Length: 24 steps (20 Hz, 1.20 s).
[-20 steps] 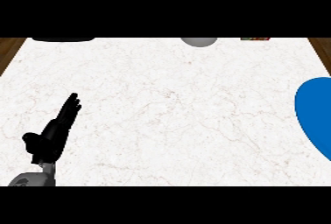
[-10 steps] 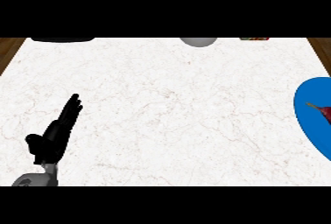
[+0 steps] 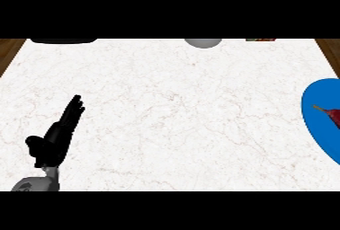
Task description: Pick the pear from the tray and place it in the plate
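Pear (image 3: 328, 112), dark red, lay on the blue plate (image 3: 317, 120) at the surface's (image 3: 179, 112) right edge. Left hand (image 3: 58, 134) rested open, fingers straight; right hand was unseen. Withdrawing without nudging the pear seemed wisest.

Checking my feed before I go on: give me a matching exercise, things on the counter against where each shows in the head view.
Things:
1. left hand
2. blue plate
3. grey round object
4. dark red object

Places:
A. top edge, centre
B. on the blue plate
C. lower left, fingers straight
D. right edge, cut off

Pairs: 1-C, 2-D, 3-A, 4-B
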{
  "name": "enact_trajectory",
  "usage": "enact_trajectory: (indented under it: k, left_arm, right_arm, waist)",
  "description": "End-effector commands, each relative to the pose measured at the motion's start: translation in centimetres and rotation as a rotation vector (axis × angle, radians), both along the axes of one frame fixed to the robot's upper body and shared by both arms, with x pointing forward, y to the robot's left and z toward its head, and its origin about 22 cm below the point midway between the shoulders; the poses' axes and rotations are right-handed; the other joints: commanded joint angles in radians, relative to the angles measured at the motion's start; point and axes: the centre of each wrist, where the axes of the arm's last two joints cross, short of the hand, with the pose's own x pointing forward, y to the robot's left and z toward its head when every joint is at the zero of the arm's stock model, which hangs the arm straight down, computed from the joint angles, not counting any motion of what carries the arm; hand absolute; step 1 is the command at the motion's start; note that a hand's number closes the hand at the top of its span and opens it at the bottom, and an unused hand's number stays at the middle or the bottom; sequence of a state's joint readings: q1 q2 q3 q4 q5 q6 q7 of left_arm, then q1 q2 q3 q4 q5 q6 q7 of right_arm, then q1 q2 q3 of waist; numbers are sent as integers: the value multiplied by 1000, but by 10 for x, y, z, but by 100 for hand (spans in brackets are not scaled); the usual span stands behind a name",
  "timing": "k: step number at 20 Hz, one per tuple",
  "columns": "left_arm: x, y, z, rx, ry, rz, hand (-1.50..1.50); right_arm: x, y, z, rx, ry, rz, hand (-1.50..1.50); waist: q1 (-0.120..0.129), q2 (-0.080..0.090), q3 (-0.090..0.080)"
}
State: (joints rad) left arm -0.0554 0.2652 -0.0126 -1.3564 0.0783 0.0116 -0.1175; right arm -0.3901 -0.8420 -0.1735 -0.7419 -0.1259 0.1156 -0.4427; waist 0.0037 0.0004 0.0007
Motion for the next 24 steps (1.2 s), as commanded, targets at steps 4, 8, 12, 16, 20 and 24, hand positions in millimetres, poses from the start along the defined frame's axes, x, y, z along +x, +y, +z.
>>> enact_trajectory:
  k: [4,8,12,16,20,24]
  left_arm:
    - [-9,31,-4,2,-1,8,0]
    - [-5,11,-9,6,2,-14,0]
    - [7,5,-1,-4,-8,-6,0]
    - [5,9,6,-4,-11,-22,0]
    - [-5,-1,-6,-4,-11,-25,0]
    - [-2,-2,-3,-2,-7,-38,0]
  right_arm:
    - [-39,-58,19,325,-122,-32,-150]
    - [-80,-83,-6,386,-156,-53,-150]
    - [-118,-106,0,373,-135,-33,-150]
    - [-127,-113,10,312,-138,-1,-150]
    - [-136,-114,4,308,-121,27,-150]
    - [-138,-112,0,286,-86,23,-150]
  waist:
    - [2,6,1]
    - [9,9,4]
    - [13,13,6]
    - [23,14,11]
    - [23,12,12]
    - [28,13,13]
